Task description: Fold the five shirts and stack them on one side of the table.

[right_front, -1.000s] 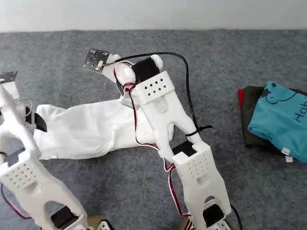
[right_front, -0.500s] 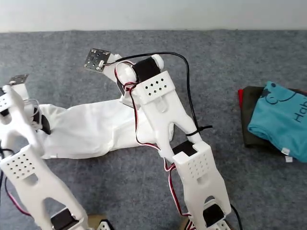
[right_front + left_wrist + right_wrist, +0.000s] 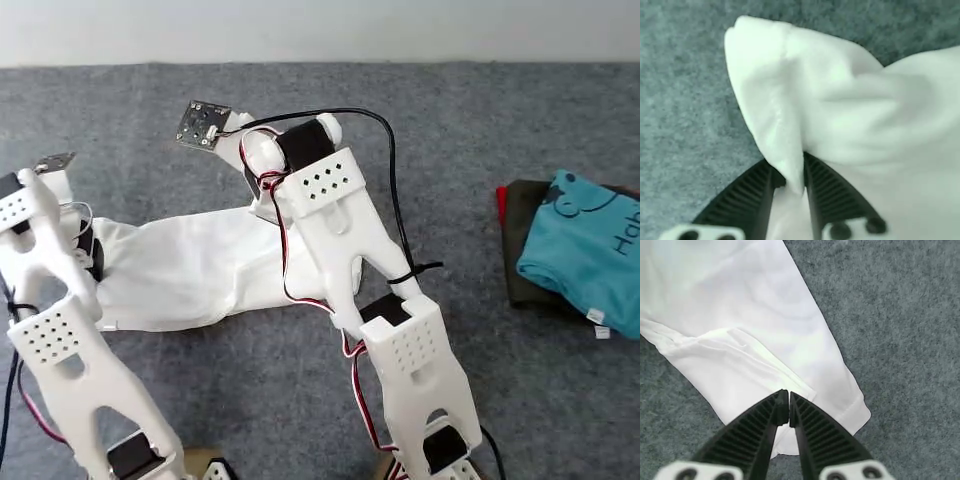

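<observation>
Left gripper (image 3: pixel 788 187): clenched on a bunched fold at the left end of the white shirt (image 3: pixel 190 265).
White shirt: in a long strip on the grey table (image 3: pixel 500 120) between the arms, partly folded.
Right gripper (image 3: pixel 789 410): jaws pressed together over the shirt's edge (cloth nipped or not, I cannot tell).
Stack (image 3: pixel 525 250): folded shirts, teal on top, at the right side. Probably three done, so this one and likely another remain.

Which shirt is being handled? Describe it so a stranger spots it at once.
On the grey table, look to the side opposite the folded stack topped in teal. The white shirt lies loose between the two arms, one end pinched in the left gripper. It alone is white and off the stack.
</observation>
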